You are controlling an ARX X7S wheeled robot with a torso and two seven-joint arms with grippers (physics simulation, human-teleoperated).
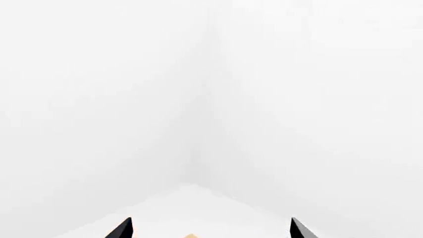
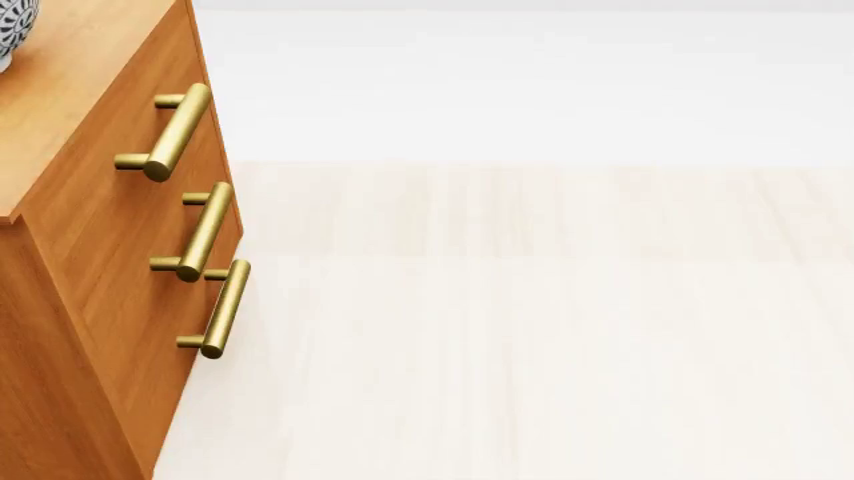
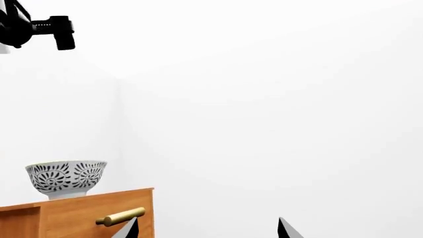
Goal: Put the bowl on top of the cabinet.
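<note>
White walls and a pale wood floor (image 2: 534, 330) fill most of what the cameras see. At the left of the head view stands the cabinet (image 2: 94, 260), orange-brown, with a lighter top and three brass handles (image 2: 200, 232) along its front, one below the other. The bowl (image 2: 14, 30) shows only as a small patterned piece at the far left edge of this view, resting on the cabinet top. No arm and no gripper appears in the head view.

From the right wrist camera the bowl (image 3: 67, 178) is clear: it stands upright on the cabinet (image 3: 79, 215) top, near the corner, white with a dense dark floral pattern. One brass handle (image 3: 120, 216) sticks out just below it. The right gripper (image 3: 208, 229) shows only its two dark fingertips, set apart, with nothing between them; it is released and apart from the bowl. A black device (image 3: 33, 27) hangs high against the wall, and I cannot tell what it is.

From the left wrist camera the left gripper (image 1: 211, 229) also shows two dark tips spread apart and holding nothing, facing a white corner of the room. A small tan spot (image 1: 191, 236) lies between the tips at the edge; what it is cannot be told.
</note>
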